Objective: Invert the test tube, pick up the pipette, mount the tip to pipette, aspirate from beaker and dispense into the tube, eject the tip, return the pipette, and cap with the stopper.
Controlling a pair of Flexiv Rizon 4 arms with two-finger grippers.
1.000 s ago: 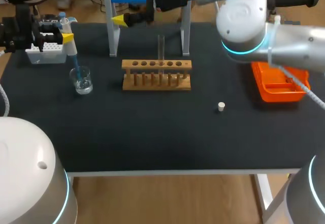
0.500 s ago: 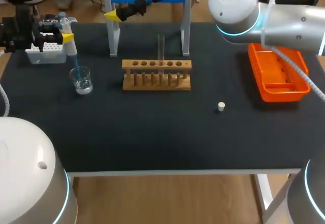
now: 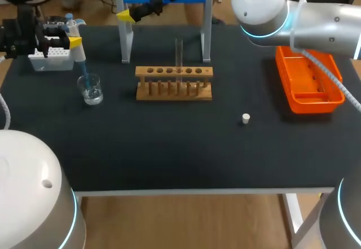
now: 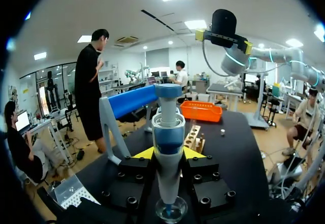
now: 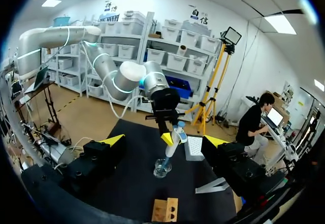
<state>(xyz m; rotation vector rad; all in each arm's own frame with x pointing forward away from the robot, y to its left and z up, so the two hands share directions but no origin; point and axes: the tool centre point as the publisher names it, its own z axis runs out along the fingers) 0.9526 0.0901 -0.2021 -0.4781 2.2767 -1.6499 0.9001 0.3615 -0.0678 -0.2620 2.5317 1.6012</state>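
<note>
My left gripper (image 3: 72, 39) is shut on the blue-and-white pipette (image 4: 168, 137), held upright at the table's far left. Its blue tip (image 3: 83, 68) dips into the glass beaker (image 3: 90, 88), which also shows under the pipette (image 5: 175, 138) as the beaker (image 5: 162, 169). A clear test tube (image 3: 179, 52) stands upright in the wooden rack (image 3: 174, 83). The small white stopper (image 3: 245, 118) lies on the mat right of the rack. My right gripper (image 3: 131, 0) hangs open and empty high over the table's back edge, by the stand, facing the left arm.
A white tip box (image 3: 52, 58) sits behind the beaker. The pipette stand (image 3: 125, 34), white legs with a blue bar, rises behind the rack. An orange tray (image 3: 307, 85) lies at the right. Black mat spreads in front of the rack.
My right arm swung back and left, uncovering the orange tray, then stopped. The left gripper, pipette and beaker have not moved.
</note>
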